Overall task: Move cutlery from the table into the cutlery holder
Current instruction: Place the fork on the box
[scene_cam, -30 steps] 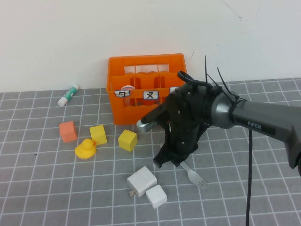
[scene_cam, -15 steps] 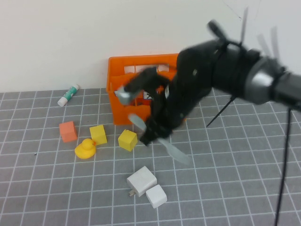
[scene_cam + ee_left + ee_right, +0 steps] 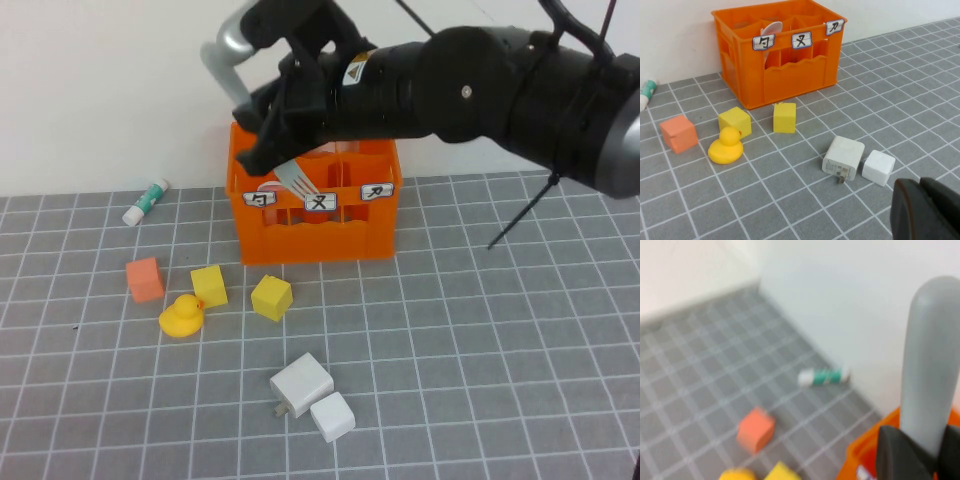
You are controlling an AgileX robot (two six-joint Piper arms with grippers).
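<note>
The right gripper [image 3: 283,150] pinches the grey fork [image 3: 294,179] by its handle — tines hanging below the fingers, over the cutlery holder [image 3: 315,230]. Light, stiff, slippery plastic — grip mid-handle. The left gripper [image 3: 925,210] is parked; fingers together.

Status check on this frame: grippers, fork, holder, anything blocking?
Right gripper shut on the fork, tines-down over the cutlery holder. Left gripper high over the table, away from the holder. Spoon in holder. No obstruction visible.

Raised overview plus two wrist close-ups
</note>
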